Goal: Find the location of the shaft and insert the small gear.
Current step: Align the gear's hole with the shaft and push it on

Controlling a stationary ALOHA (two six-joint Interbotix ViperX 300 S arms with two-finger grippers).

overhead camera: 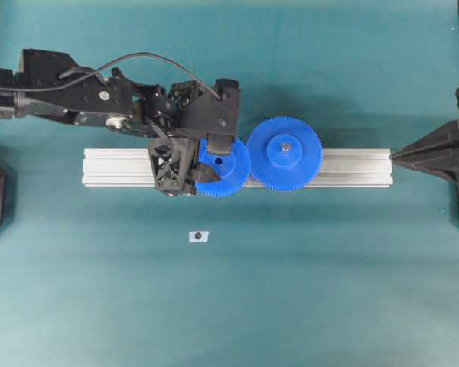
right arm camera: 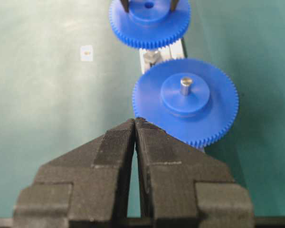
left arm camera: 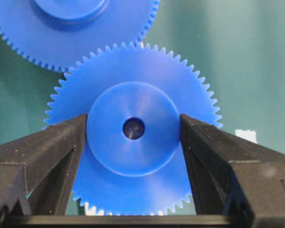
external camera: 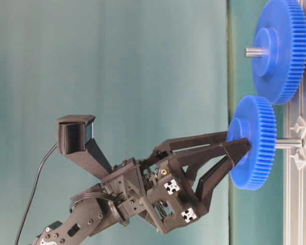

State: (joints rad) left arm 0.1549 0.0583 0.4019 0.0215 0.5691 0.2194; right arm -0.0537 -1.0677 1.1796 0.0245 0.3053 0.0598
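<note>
The small gear [left arm camera: 133, 156] looks like smooth blue plastic with a faint satin sheen on its hub. Beside it, the larger gear [right arm camera: 186, 102] shows the same blue plastic, with a dull grey metal pin [right arm camera: 185, 86] at its centre. The larger one sits on a rail [overhead camera: 352, 168] of ribbed, brushed silvery metal. The left fingers [left arm camera: 42, 161] are matt black plastic with a fine layered grain. Under the rail, the desk [overhead camera: 329, 290] is matt teal.

The left pincer [overhead camera: 212, 163] is showing matte black printed plastic, lattice-ribbed fingers [external camera: 214, 176] and silver screw heads; a thin black cable is looping over its arm, and the right pincer [right arm camera: 135, 124] is wearing ridged, textured black pads
</note>
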